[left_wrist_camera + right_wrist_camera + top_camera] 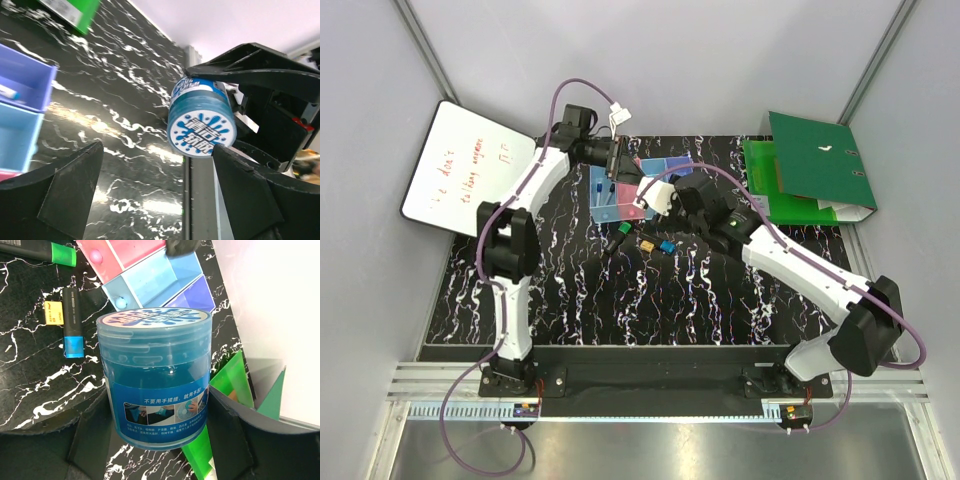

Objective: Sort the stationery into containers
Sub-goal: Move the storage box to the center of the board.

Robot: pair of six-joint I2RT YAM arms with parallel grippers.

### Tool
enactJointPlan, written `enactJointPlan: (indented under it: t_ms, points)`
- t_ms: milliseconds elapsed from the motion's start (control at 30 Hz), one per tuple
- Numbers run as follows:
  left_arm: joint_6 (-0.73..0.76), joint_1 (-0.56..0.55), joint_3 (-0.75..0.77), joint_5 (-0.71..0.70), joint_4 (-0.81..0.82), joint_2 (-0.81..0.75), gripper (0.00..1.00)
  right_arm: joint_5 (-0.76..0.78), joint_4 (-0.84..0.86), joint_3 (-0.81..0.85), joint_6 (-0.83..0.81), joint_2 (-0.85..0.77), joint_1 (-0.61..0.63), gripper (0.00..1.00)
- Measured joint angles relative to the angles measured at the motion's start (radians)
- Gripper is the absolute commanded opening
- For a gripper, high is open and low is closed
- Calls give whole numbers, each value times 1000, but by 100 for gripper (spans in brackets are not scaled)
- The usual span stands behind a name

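My right gripper (160,440) is shut on the round blue squat tub (155,375) and holds it above the table beside the bins. The tub also shows in the left wrist view (200,117), clamped between the right fingers (260,65). The joined bins (625,188) lie at the back middle; pink (135,250), light blue (155,280) and purple (195,297) ones show. My left gripper (160,195) is open and empty by the bins' far end (620,160). A marker (7,91) lies in the purple bin (25,75). A black marker with a blue cap (71,320), a yellow piece (52,311) and a green marker (50,252) lie on the table.
The green binder (815,165) stands at the back right, close behind the right gripper (660,192). The whiteboard (470,165) leans at the back left. A marker (618,240) and small pieces (667,246) lie just in front of the bins.
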Motion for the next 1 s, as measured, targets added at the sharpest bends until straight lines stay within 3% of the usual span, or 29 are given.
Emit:
enactJointPlan:
  t_ms: [333, 1000]
  points:
    - [-12, -47, 0, 105, -1, 32, 99, 47, 0, 0, -18, -2, 13, 0]
    - [-30, -100, -20, 123, 2, 5, 99, 51, 3, 0, -19, -2, 13, 0]
